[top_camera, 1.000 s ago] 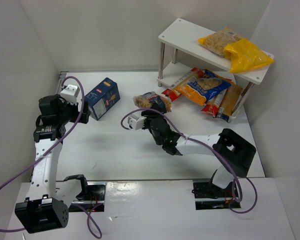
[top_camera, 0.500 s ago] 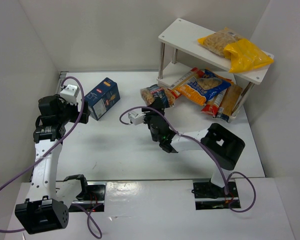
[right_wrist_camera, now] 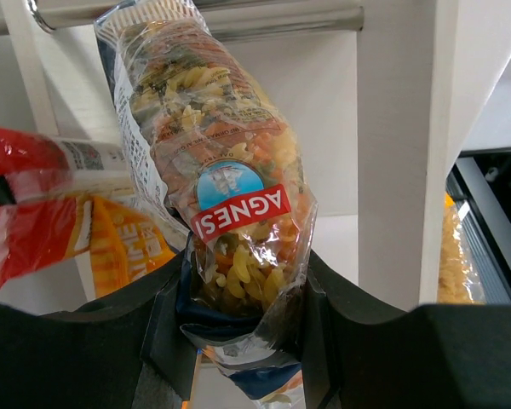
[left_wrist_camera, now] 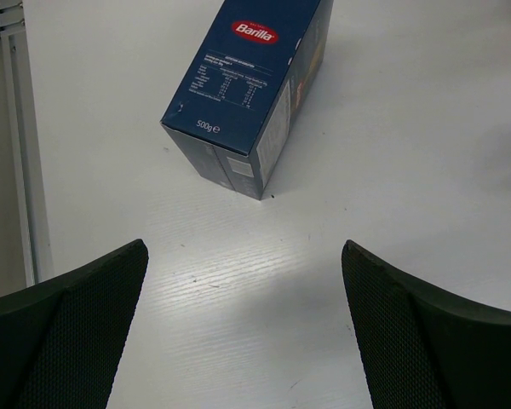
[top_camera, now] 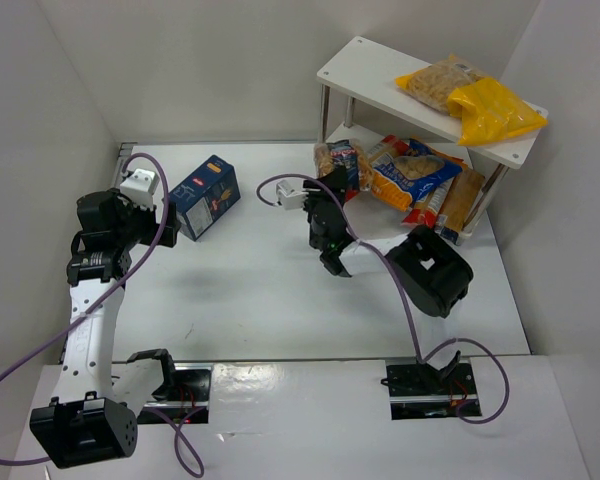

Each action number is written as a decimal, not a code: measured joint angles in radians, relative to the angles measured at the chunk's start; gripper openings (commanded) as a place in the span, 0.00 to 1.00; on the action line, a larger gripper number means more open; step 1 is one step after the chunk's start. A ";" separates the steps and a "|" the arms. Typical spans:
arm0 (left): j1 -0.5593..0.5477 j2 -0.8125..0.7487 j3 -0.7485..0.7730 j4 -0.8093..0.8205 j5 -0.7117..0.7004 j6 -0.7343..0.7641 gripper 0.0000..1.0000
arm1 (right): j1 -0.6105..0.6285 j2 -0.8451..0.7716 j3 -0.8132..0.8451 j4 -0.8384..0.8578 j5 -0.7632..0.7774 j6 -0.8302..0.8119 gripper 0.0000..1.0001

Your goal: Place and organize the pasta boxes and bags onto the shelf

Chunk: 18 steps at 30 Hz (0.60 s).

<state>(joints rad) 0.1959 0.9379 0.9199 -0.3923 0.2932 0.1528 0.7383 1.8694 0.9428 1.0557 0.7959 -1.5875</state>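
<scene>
My right gripper (top_camera: 336, 182) (right_wrist_camera: 238, 324) is shut on the small clear pasta bag (top_camera: 340, 160) (right_wrist_camera: 226, 204) with a blue-red label, holding it at the left end of the shelf's lower board (top_camera: 332, 133). The white shelf (top_camera: 380, 85) stands at the back right, with two yellow bags (top_camera: 475, 100) on its top board and several blue-orange and yellow bags (top_camera: 415, 175) below. The dark blue pasta box (top_camera: 206, 195) (left_wrist_camera: 251, 85) lies on the table at left. My left gripper (top_camera: 145, 215) (left_wrist_camera: 243, 332) is open and empty, just short of the box.
White enclosure walls stand at the left, back and right. A shelf leg (right_wrist_camera: 396, 145) stands just behind the held bag. A metal rail (left_wrist_camera: 17, 145) runs along the table's left edge.
My right gripper has carried the clear bag from mid-table back and right to the shelf's lower left end. The left arm and the box have not moved.
</scene>
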 measured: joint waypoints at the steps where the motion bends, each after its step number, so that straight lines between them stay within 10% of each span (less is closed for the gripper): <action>1: 0.000 0.000 0.000 0.000 0.000 0.000 1.00 | -0.010 0.019 0.014 0.008 -0.002 -0.006 0.00; 18: 0.000 0.000 0.000 -0.005 0.009 0.002 1.00 | -0.093 0.259 0.196 0.051 0.002 -0.050 0.00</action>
<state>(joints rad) 0.1959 0.9379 0.9199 -0.3969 0.3019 0.1547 0.6456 2.1281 1.1393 1.1065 0.7975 -1.6375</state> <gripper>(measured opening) 1.000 0.487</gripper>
